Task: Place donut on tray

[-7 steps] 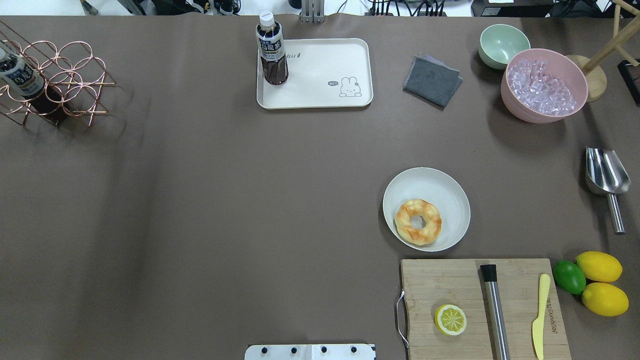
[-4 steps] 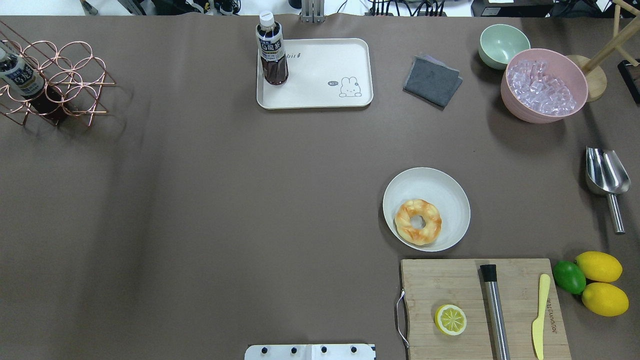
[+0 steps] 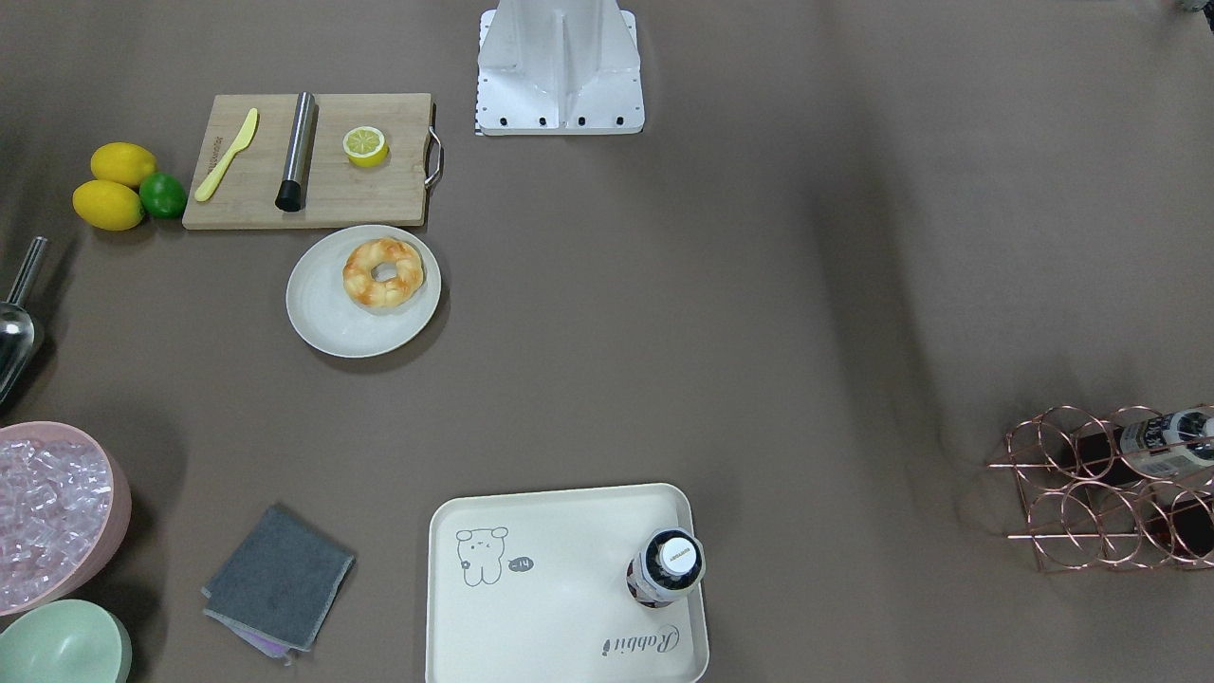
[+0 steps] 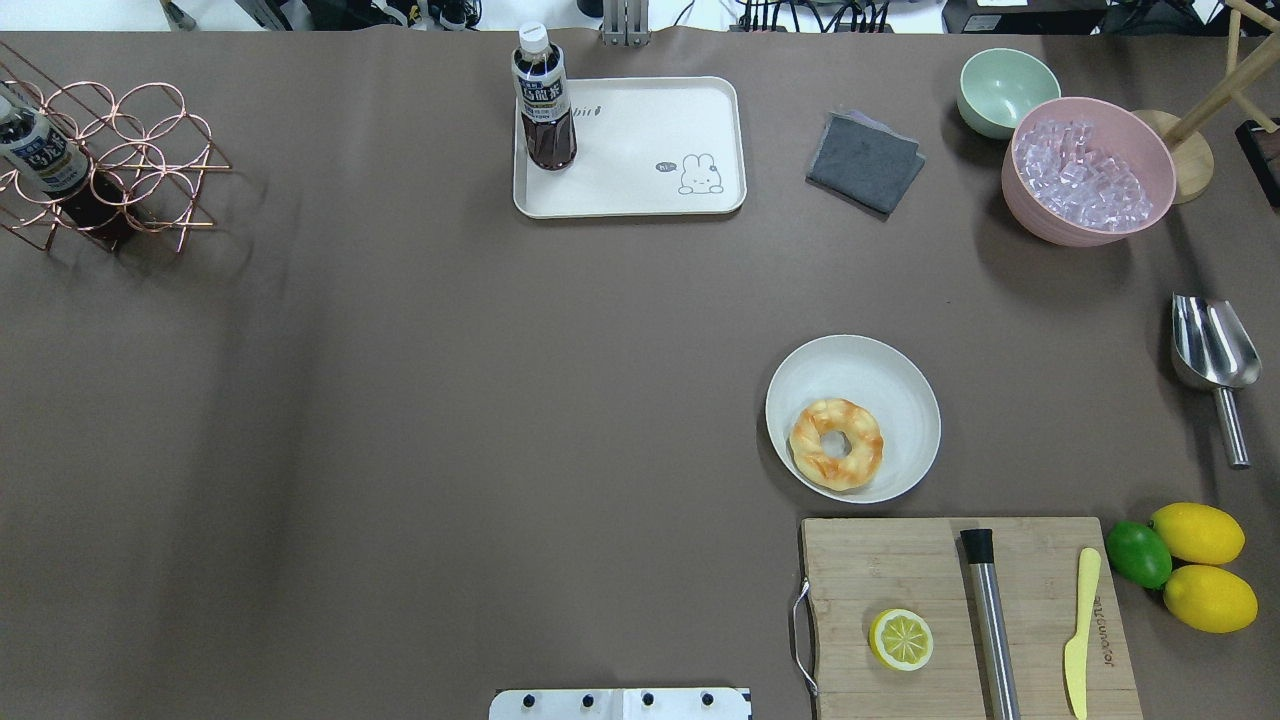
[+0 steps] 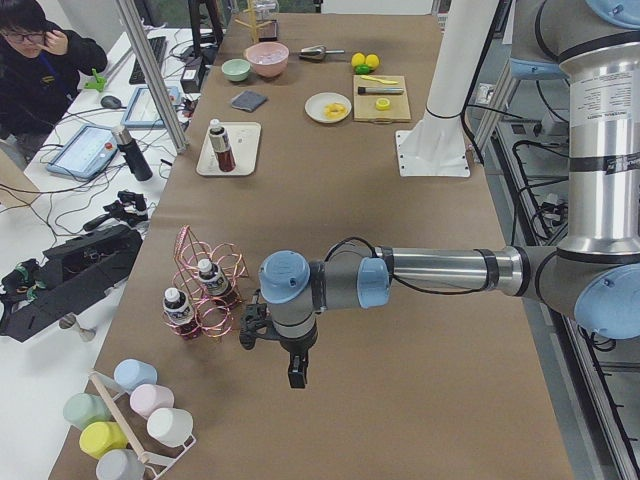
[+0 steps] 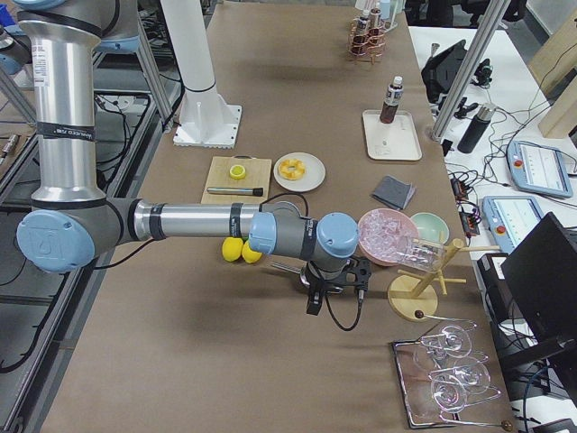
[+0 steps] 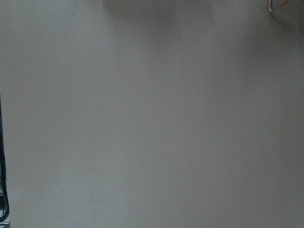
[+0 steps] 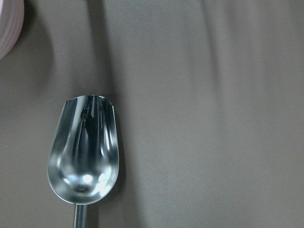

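While the donut (image 4: pixel 836 444) lies flat on the round white plate (image 4: pixel 884 366), toward the plate's near-left edge as seen from overhead and just beyond the wooden cutting board (image 4: pixel 880 560), neither arm is anywhere near it, so the step in hand is the first reach. The left claw (image 5: pixel 297 372) hangs over bare tabletop (image 4: pixel 400 400) close to the copper bottle rack (image 5: pixel 212 290), and the right claw (image 6: pixel 313 302) hangs above the steel scoop (image 8: pixel 84 147) at the opposite end; whether either is released or clenched I cannot tell, since only the side views show them. The donut sits in the robot's right half, so the right arm looks the better choice. It should arrive from straight above with fingers spread wide, straddle one side of the ring through the centre hole or span the whole pastry, and close gently, since the glaze may be slippery. Lift high enough to clear the plate's rim before travelling. The tray (image 4: pixel 650 190) lies well apart at the far edge, with a tea bottle (image 4: pixel 544 100) standing at the middle of its left end, so aim for the bare middle, away from that bottle.
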`<state>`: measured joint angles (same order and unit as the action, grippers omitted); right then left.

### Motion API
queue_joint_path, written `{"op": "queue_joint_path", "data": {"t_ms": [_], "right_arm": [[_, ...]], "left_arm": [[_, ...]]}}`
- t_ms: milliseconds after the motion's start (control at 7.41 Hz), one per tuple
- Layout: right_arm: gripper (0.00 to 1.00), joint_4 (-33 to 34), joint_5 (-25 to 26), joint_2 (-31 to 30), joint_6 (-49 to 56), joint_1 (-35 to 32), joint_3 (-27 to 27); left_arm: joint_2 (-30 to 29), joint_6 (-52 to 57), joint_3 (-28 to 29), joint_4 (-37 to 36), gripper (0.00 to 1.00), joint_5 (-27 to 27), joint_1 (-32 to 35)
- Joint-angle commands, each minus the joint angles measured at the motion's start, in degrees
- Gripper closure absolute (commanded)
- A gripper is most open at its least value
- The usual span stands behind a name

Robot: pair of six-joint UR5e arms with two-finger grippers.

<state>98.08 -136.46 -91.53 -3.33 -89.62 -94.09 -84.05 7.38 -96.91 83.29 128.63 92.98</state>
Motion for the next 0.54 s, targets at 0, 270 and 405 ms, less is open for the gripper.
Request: {"op": "queue_joint_path", "data": {"t_ms": [0,270,405], "right_arm": [[0.00,-1.66,0.93,0.03,-0.26,2.06,-3.53],[0.00,-1.49,0.93,-0.14,-1.14,2.34,-3.82],[0.00,-1.84,0.49,-0.23,-1.59,3.56,-5.39]], "left_arm": [[-0.06,0.00,-0.03,0.03,0.02,-0.05,0.01],[-0.41,0.00,-0.12,0.03,0.02,-0.05,0.01],[-0.41,0.00,-0.30,0.03,0.02,-0.05,0.01]]}}
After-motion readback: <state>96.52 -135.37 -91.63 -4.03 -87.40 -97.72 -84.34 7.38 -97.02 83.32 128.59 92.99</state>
